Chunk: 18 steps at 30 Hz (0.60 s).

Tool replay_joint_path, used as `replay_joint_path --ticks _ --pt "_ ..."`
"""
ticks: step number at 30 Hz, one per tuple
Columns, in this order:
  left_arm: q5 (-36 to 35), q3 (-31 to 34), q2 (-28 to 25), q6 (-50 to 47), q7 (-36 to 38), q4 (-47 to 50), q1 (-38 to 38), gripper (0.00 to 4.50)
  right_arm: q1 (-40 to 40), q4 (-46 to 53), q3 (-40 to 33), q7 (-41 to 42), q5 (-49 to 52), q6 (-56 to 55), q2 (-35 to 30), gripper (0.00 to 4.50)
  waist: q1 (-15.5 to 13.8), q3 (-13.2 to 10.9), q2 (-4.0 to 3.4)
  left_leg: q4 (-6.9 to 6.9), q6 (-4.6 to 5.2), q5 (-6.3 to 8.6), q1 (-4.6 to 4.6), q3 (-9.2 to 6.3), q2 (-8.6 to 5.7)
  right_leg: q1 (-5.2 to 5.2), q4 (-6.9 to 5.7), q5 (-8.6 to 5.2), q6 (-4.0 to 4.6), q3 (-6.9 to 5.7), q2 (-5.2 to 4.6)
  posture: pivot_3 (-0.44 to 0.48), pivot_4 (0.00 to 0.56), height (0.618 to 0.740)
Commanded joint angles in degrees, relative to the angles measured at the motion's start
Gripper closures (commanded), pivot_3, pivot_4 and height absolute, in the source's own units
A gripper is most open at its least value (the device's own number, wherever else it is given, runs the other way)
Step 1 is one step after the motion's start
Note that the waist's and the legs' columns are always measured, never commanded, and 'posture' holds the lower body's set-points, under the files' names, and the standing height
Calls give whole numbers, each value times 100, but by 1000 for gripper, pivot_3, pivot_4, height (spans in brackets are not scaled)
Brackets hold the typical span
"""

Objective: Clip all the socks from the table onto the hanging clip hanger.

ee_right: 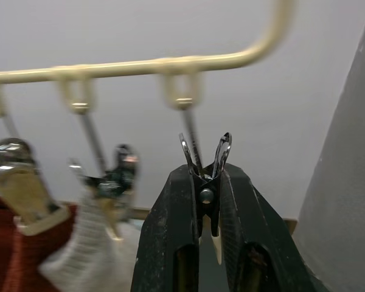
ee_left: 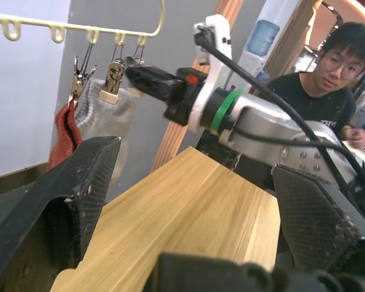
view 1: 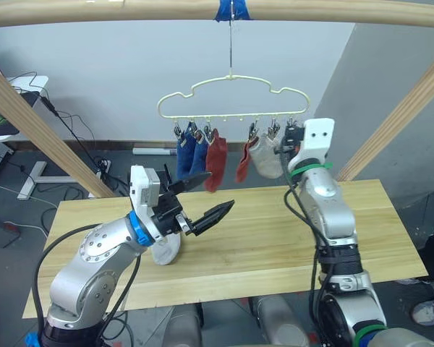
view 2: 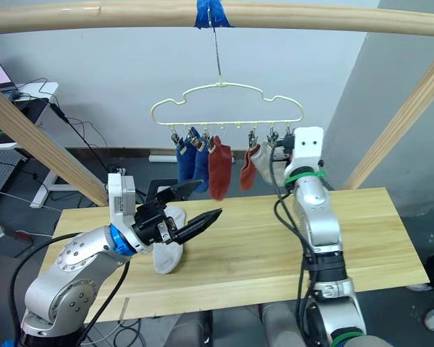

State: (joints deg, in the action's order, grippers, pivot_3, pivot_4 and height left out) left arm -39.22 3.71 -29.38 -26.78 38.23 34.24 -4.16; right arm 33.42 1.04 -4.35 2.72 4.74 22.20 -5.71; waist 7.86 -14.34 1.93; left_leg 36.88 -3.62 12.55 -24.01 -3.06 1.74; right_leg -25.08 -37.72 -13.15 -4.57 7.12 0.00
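Note:
The pale yellow clip hanger (view 1: 231, 95) hangs from the top pole over the table's far edge. Clipped to it are two blue socks (view 1: 190, 154), two red socks (view 1: 216, 162) and one grey sock (view 1: 265, 158). Another grey sock (view 1: 166, 250) lies on the table (view 1: 275, 238), under my left arm. My left gripper (view 1: 220, 191) is open and empty above the table, pointing toward the hanger. My right gripper (ee_right: 205, 176) is raised at the hanger's right end, shut on the last metal clip (ee_right: 205, 155), which hangs beside the grey sock (ee_right: 91, 249).
Slanted wooden frame poles (view 1: 36, 134) stand at the table's left and right, joined by a top pole with blue tape (view 1: 231, 10). A person (ee_left: 328, 61) sits beyond my right arm. Cables and a desk sit on the floor at the back left.

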Motion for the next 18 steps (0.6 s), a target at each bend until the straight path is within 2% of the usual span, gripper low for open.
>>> replay_joint_path --ticks 1,4,8,18 --pt "10 -56 48 138 16 204 5 0 184 352 -108 617 403 367 -369 4369 3 0 0 0 0 0 0 0 0 0 0 0 0 0 1 -85 234 740" --pt "37 -105 93 155 4 171 -29 0 205 402 -90 942 630 613 -564 4369 5 0 0 0 0 0 1 0 0 0 0 -1 0 1 1 -87 233 740" --pt "34 -115 93 169 -2 162 -51 0 141 468 -7 1097 776 723 -518 4369 15 -1 0 -2 0 0 1 1 0 -1 0 -1 0 2 2 -86 233 740" --pt "26 -105 63 163 -11 162 -83 0 225 64 159 722 390 93 -257 4369 7 0 0 -2 0 0 0 2 0 -1 2 -1 -1 2 2 -75 229 740"
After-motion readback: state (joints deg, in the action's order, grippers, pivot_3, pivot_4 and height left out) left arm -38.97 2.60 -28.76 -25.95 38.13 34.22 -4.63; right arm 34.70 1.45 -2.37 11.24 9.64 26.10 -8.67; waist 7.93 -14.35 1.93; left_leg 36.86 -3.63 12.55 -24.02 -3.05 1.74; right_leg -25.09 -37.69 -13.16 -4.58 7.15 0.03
